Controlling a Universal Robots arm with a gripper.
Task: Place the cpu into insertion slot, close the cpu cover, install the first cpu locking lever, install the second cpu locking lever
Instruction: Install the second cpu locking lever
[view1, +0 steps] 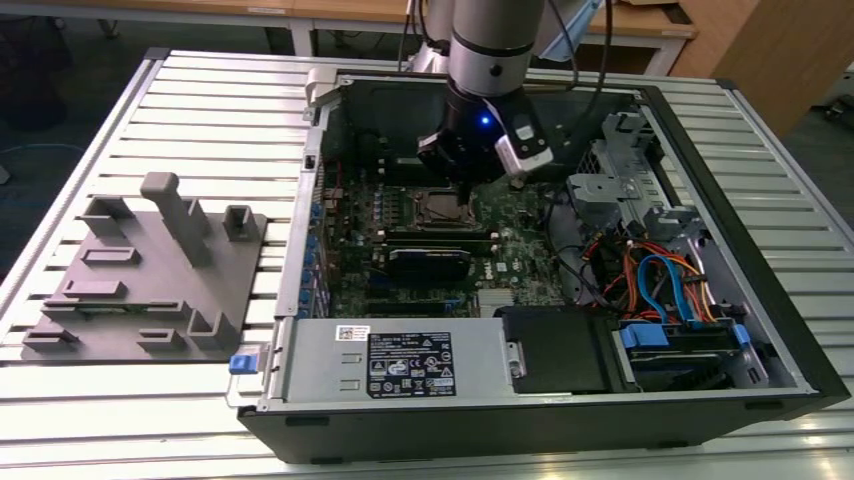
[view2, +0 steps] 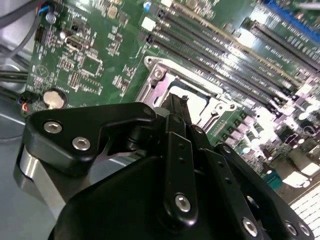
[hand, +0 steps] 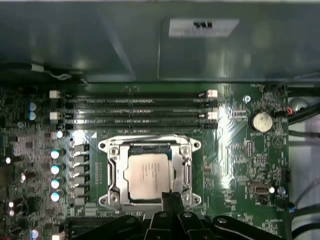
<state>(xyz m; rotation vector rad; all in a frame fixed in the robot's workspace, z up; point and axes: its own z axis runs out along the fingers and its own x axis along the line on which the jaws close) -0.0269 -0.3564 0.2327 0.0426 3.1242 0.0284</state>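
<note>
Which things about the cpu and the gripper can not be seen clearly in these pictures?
- Gripper jaws: open or shut cannot be told in the exterior view.
- Cpu: its near edge is covered by the gripper in the first wrist view.
- Insertion slot: partly hidden behind the gripper in the exterior view.
- Locking levers: too small in the exterior view to judge whether latched.

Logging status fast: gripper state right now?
Gripper: shut, fingers together, holding nothing visible, at the edge of the cpu cover over the seated cpu.

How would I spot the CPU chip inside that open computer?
Find the green motherboard in the open case, then the four long black memory slots. Beside them a silver cover frames the cpu, the one plain grey metal square, with the gripper at its edge.
</note>
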